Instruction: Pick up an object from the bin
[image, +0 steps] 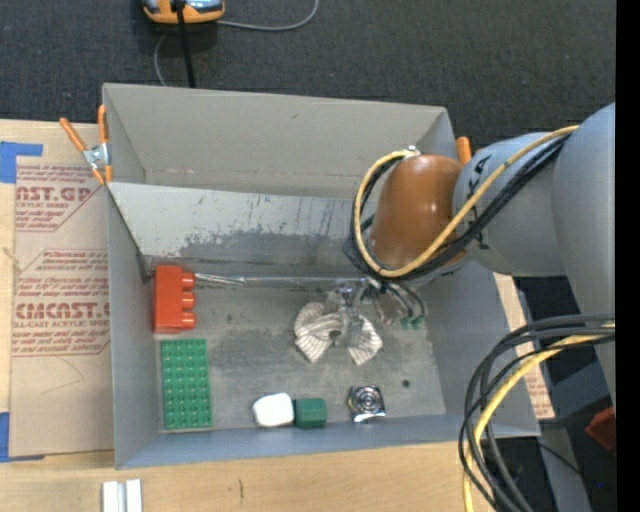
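Crumpled white and grey striped material (316, 336), possibly cloth or a paper wrapper, lay on the floor of the grey metal bin (270, 130), near the middle and a little toward the right. The gripper (352, 306) sat low over the material's upper edge, seemingly touching its folds, beneath the arm's orange wrist cover (415, 205) and looped cables. Whether the gripper was spread or closed could not be told, because its metal parts blended into the creases. To do this grasp well, it would likely need to close on a thick ridge of the folds, not a thin flap, and then lift straight up so nothing dragged. Open floor lay to the left of the material, reaching toward an orange toy brick (172, 298) beside the left wall. A green studded plate (186, 384) lay in the near left corner. Along the near wall sat a small white lump (272, 409) touching a small green block (310, 412), then a round metal piece (366, 402) just below the material but apart from it. The right wall stood close to the arm, so room to move sideways there looked tight
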